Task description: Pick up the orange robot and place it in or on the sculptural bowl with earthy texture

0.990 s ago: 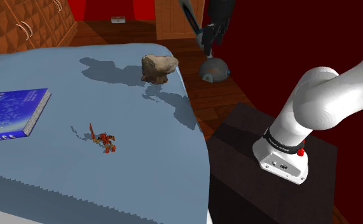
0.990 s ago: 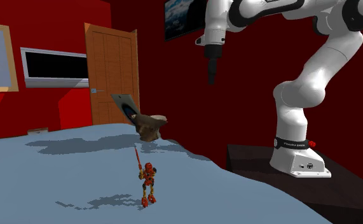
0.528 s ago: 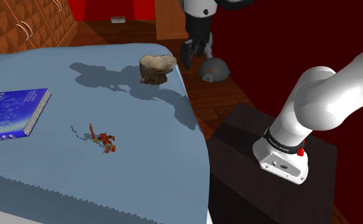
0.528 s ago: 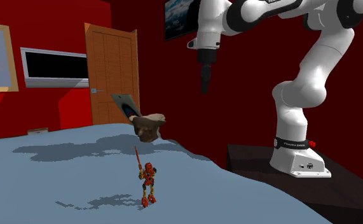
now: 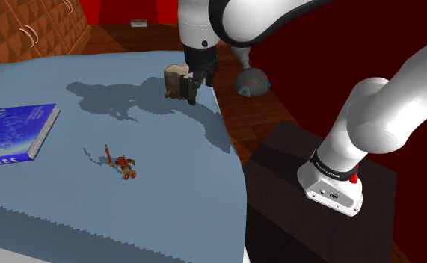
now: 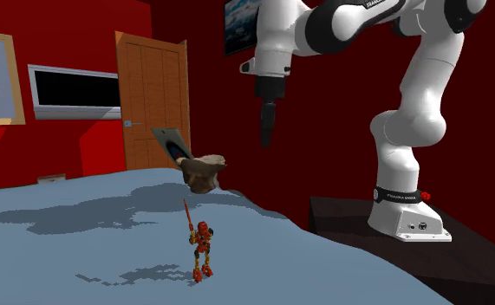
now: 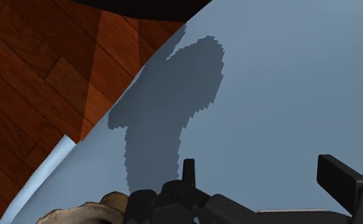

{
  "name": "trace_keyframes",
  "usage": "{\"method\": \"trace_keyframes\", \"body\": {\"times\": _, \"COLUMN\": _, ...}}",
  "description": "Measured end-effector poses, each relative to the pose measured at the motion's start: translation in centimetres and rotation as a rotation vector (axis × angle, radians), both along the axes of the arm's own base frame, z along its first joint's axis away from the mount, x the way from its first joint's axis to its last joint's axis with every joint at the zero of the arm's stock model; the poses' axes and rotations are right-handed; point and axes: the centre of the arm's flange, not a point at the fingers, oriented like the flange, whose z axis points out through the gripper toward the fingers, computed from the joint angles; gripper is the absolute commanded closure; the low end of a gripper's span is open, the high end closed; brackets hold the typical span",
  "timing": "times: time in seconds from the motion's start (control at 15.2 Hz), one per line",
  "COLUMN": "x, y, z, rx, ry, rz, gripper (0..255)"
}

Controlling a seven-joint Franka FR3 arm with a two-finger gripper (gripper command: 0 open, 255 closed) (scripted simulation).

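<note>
The small orange-red robot (image 5: 124, 166) lies on the blue-grey bed cover, holding a thin spear; in the second exterior view the robot (image 6: 201, 247) appears upright. The rough tan bowl (image 5: 176, 79) sits near the bed's far corner and also appears as the bowl (image 6: 203, 171) and the bowl's rim (image 7: 84, 211). My gripper (image 5: 191, 93) hangs in the air beside and above the bowl, partly covering it in the shoulder view. The gripper (image 6: 268, 137) points down, far from the robot. In the wrist view the gripper (image 7: 262, 173) stands open over bare cover, holding nothing.
A blue book (image 5: 13, 133) lies at the shoulder view's left on the bed cover (image 5: 129, 217). The bed's edge drops to a wooden floor (image 7: 40, 70). A grey dome (image 5: 250, 81) sits on the floor. My dark stand (image 5: 279, 187) is beside the bed.
The arm has swung toward the shoulder view's left and lower, carrying the gripper from beyond the bed's corner to just beside the bowl. Robot and bowl have not moved.
</note>
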Motion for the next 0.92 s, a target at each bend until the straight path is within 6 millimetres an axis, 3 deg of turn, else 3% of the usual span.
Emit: {"method": "trace_keyframes", "body": {"times": 0.92, "x": 4.1, "y": 17.1, "z": -7.2, "rx": -0.024, "ry": -0.028, "rz": 0.067, "gripper": 0}}
